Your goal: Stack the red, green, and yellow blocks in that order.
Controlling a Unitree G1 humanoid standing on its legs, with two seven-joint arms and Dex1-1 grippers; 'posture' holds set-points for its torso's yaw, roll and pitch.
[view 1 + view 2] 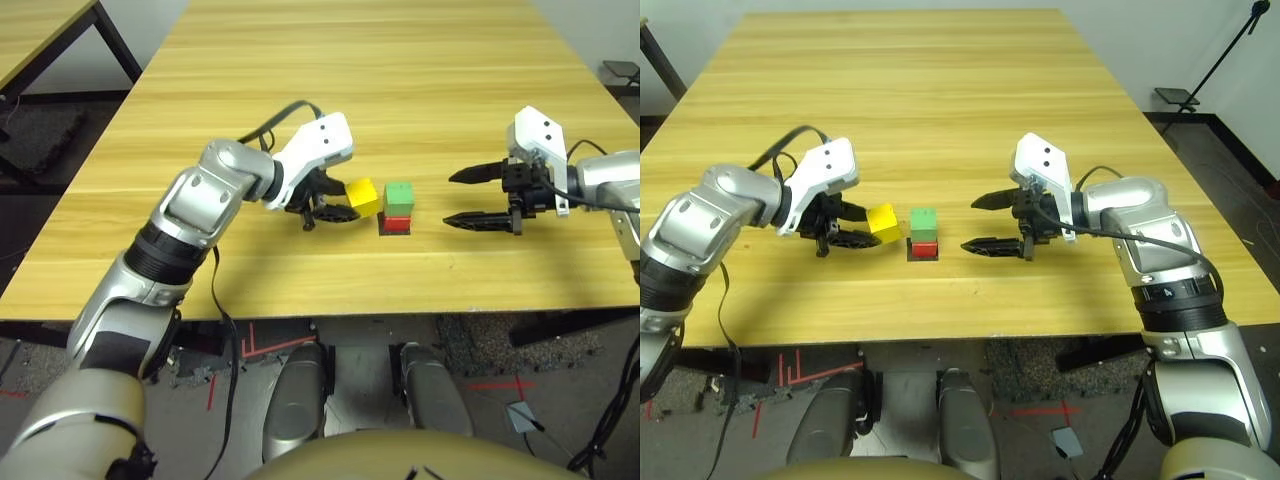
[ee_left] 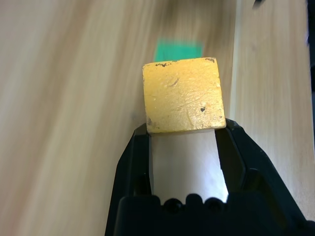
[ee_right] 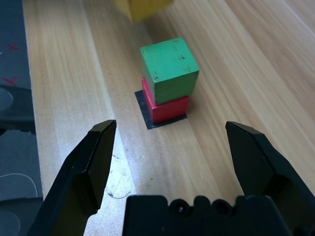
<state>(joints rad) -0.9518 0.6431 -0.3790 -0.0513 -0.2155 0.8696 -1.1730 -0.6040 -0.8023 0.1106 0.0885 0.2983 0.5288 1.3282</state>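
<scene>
The left gripper (image 1: pixel 338 212) is clamped on the yellow block (image 1: pixel 363 196), beside the green block (image 1: pixel 399 194) atop the red block (image 1: pixel 397 222); the right gripper (image 1: pixel 478 197) gapes wide, holding nothing.

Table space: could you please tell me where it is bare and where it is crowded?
Bare: the table beyond the blocks, and its front strip. Crowded: the middle, where the left tool holds the yellow block beside the green block on the red block.
</scene>
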